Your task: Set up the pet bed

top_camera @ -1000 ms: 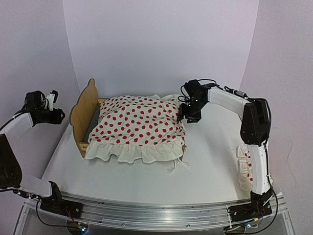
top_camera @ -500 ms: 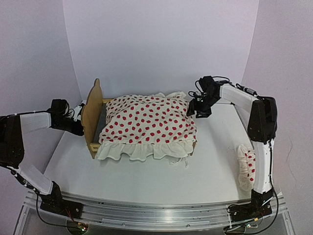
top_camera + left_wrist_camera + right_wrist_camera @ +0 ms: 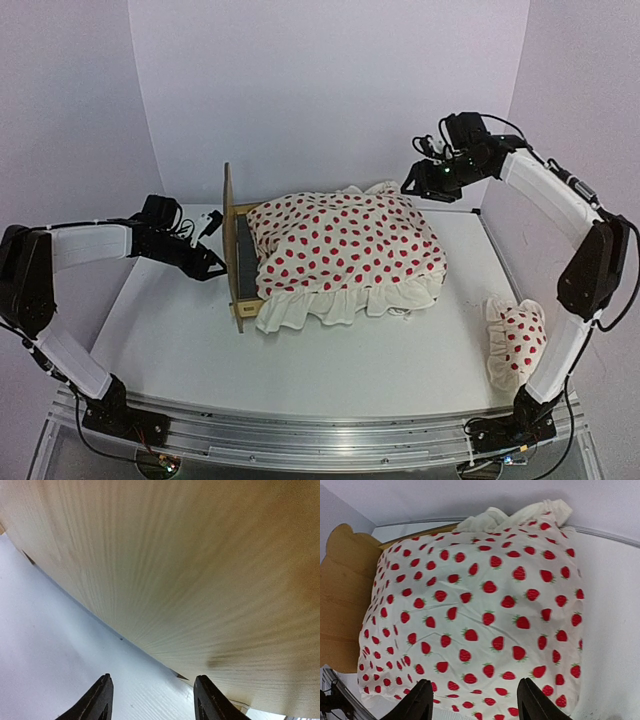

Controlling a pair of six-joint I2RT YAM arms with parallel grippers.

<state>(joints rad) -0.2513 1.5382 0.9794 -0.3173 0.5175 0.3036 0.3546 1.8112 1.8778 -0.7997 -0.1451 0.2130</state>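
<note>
Red-dotted pillow (image 3: 515,340) is lying nearest, close to the bench's right edge towards the near-right corner, well apart from everything else. Further in, my left gripper (image 3: 205,262) is reaching from the left edge, fingers (image 3: 102,702) standing apart and holding nothing. They are pointing at the outer face of the plywood headboard (image 3: 200,555), and I am not able to tell whether they are touching it. The pet bed (image 3: 240,295) is sitting mid-bench, headboard leftward, mostly hidden under the strawberry-print duvet (image 3: 345,245).

I am judging this to be a nudge to square the bed. I should be pressing low and centred on the panel, slowly, so the frame slides rather than tips and the duvet rides along.

Open bench is lying between the bed and the near edge, while the far edge is running close behind. My right gripper (image 3: 412,188) is hovering high by the far-right corner, fingers wide, empty.
</note>
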